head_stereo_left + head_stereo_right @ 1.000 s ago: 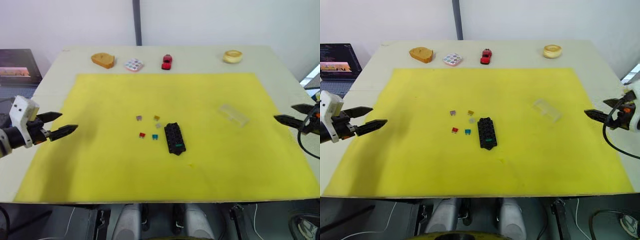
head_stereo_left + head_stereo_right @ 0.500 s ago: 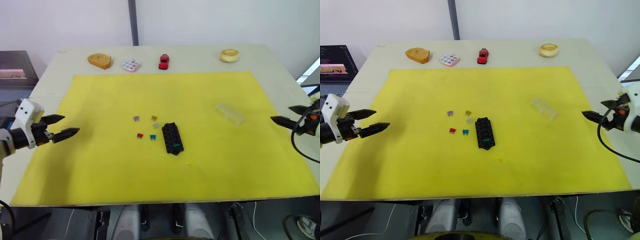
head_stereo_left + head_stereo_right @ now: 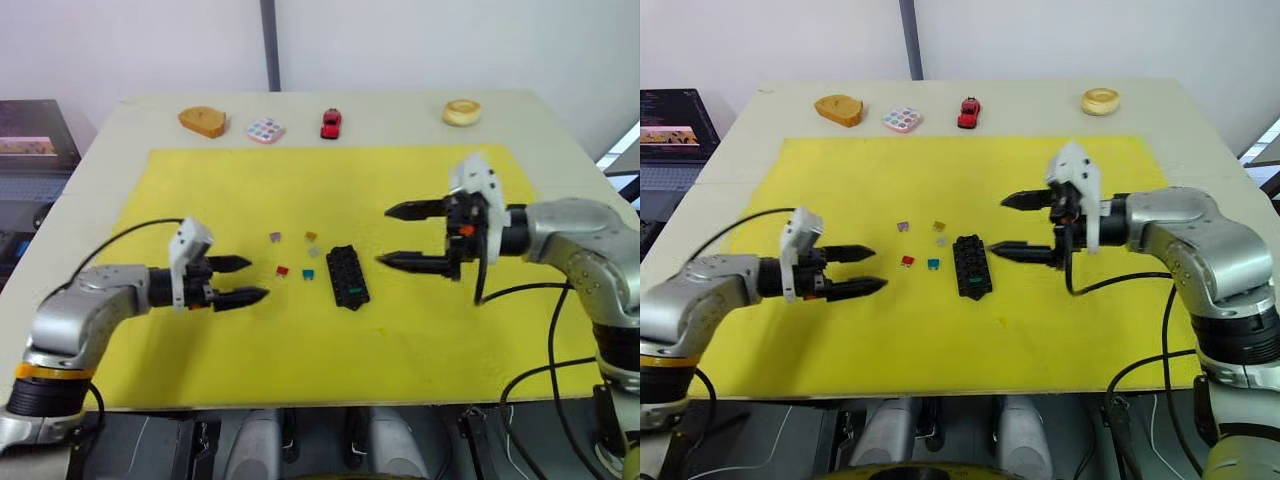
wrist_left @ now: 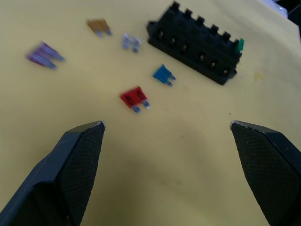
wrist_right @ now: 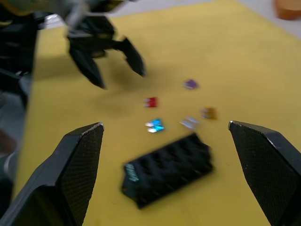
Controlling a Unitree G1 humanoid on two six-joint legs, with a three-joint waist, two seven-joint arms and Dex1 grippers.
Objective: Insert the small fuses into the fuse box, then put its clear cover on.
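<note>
Over the mat, both arms reach toward the middle.
Left gripper [image 3: 246, 280]: fingers spread apart, empty, low over the mat [image 3: 200, 190], pointing at the loose fuses from the robot's left.
Right gripper [image 3: 398, 236]: fingers spread wide, empty, above the mat just right of the box, tips pointing toward it.
Box [image 3: 347, 276]: black, flat on the mat between the two grippers, two rows of slots up, long axis running near to far and slightly skewed.
Green fuse [image 4: 240, 44]: seated in a slot at the box's near end, standing above the top face.
Red fuse [image 3: 282, 270]: loose on the mat, left of the box, nearest the left gripper tips.
Blue fuse [image 3: 308, 273]: loose, between the red fuse and the box, just beside the box.
Grey fuse [image 3: 313, 252]: loose, beyond the blue one, near the box's far left corner.
Tan fuse [image 3: 311, 237]: loose, just beyond the grey one.
Purple fuse [image 3: 274, 237]: loose, left of the tan one, apart from it.
Cover: cannot tell where it lies; the right arm covers that stretch of mat.
Table [image 3: 380, 105] far edge, beyond the mat, left to right: brown block [image 3: 204, 121], dotted palette [image 3: 265, 130], red toy car [image 3: 331, 123], pale ring [image 3: 462, 111].
Laptop [image 3: 674, 115]: off the table's left side, screen lit.
</note>
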